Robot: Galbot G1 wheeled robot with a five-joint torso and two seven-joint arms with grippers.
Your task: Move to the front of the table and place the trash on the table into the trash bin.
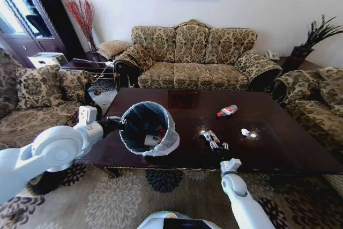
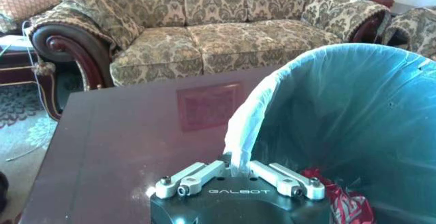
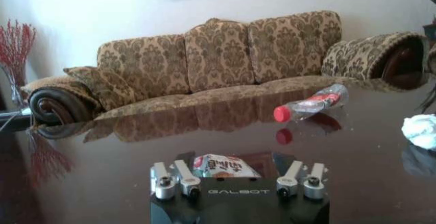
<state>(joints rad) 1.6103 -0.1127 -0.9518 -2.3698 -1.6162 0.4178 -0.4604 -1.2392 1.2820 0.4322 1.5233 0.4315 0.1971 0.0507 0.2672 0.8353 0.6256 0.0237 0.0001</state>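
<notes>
My left gripper [image 1: 119,124] is shut on the bag-lined rim of the trash bin [image 1: 148,127] and holds it over the table's [image 1: 278,154] front left part. The left wrist view shows the fingers [image 2: 194,175] pinching the rim of the trash bin [image 2: 354,127], with a crumpled red wrapper [image 2: 344,201] inside. Trash lies on the table: a clear bottle [image 1: 227,111], a colourful wrapper [image 1: 210,137] and a crumpled paper bit [image 1: 245,132]. My right gripper [image 1: 231,163] hovers open at the front edge. In its wrist view the wrapper [image 3: 223,166] lies just ahead between the fingers, with the bottle [image 3: 311,104] and paper [image 3: 420,130] farther off.
A patterned sofa [image 1: 193,60] stands behind the table and armchairs flank it left [image 1: 37,100] and right [image 1: 321,105]. A side table [image 1: 80,65] with a red-branch vase sits at the back left. Patterned carpet [image 1: 118,197] covers the floor in front.
</notes>
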